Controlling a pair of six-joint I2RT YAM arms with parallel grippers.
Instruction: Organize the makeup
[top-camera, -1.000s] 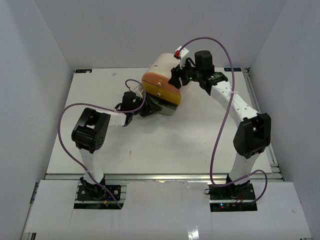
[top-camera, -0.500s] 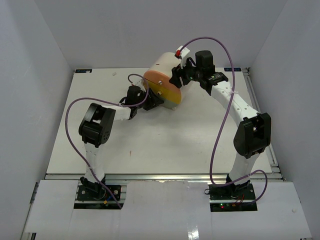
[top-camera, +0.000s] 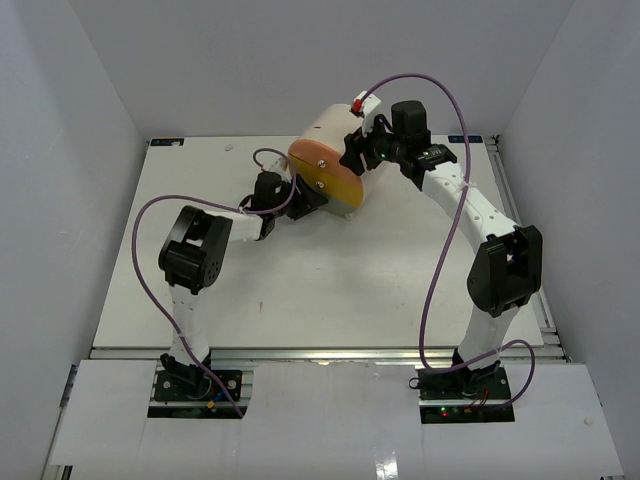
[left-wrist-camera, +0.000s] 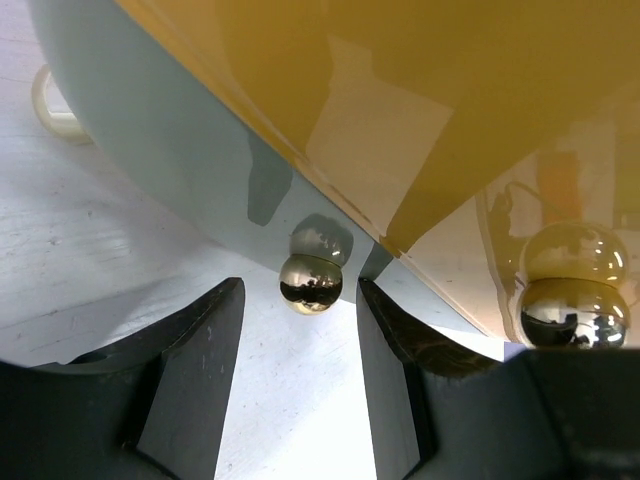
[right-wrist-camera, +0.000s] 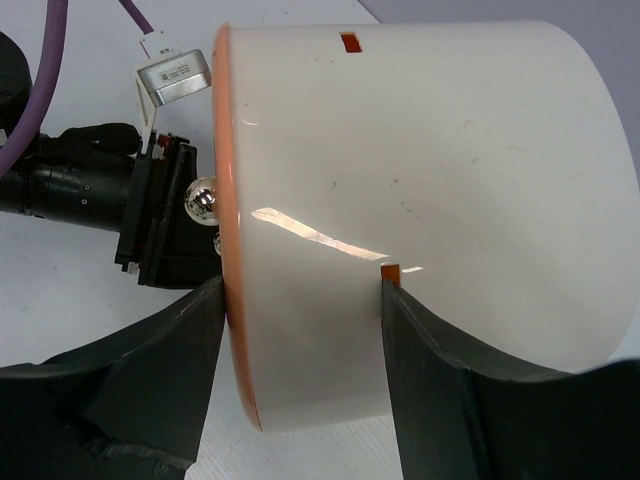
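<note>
Left gripper (left-wrist-camera: 300, 302): part open, jaws straddling small gold ball knob (left-wrist-camera: 310, 283), gripping nothing. Right gripper (right-wrist-camera: 300, 310): clamped across cream cylindrical drawer unit (right-wrist-camera: 420, 150). Makeup: none visible, location cannot be told. Progress: probably near finished, unconfirmed.

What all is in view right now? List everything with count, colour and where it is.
table: one, white, under everything
drawer unit: one, cream with orange and yellow front, far middle of the table
knobs: three seen, shiny gold, on the unit's front
cables: two, purple, looping over the table
left gripper: black, open around one knob
right gripper: black, straddling the unit's body by the front rim; grip unclear
</note>
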